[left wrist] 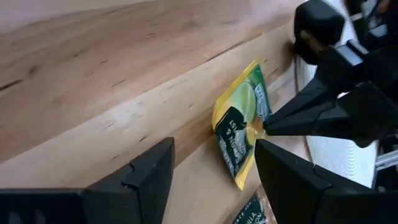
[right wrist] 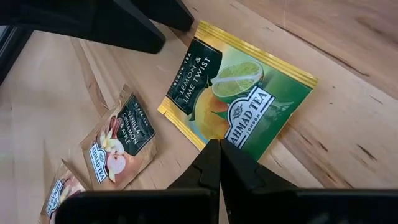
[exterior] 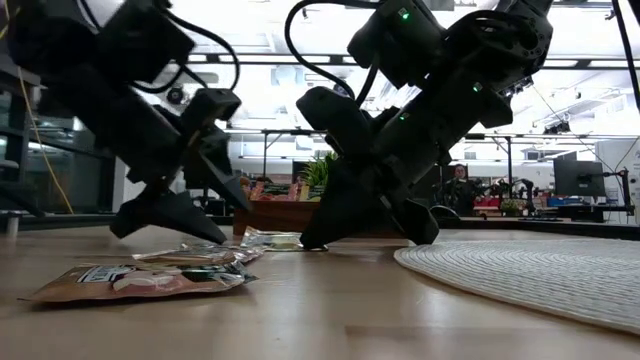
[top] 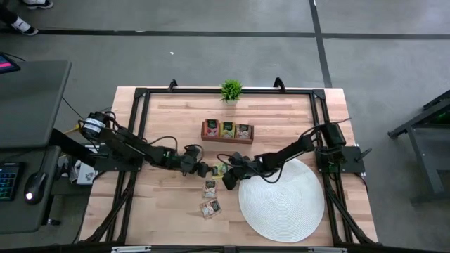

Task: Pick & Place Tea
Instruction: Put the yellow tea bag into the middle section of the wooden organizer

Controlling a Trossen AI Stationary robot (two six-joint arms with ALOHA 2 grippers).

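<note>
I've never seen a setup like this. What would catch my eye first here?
Probably the two dark arms meeting over the middle of the wooden table. The right tool, shut, holds a green and yellow lemon-lime tea packet, while the left tool stands open just beside it. Next, the big round white mat at the right, and a small green plant at the far edge.

Layout relative to the round mat (top: 283,200). The lemon-lime packet (right wrist: 239,93) is held tilted up just off the mat's left edge, between the left gripper (left wrist: 211,177) and the right gripper (right wrist: 219,163), whose tips touch it. Two further packets (top: 209,198) lie farther left and nearer the front. A box of packets (top: 227,130) and a potted plant (top: 230,90) stand behind the mat.
</note>
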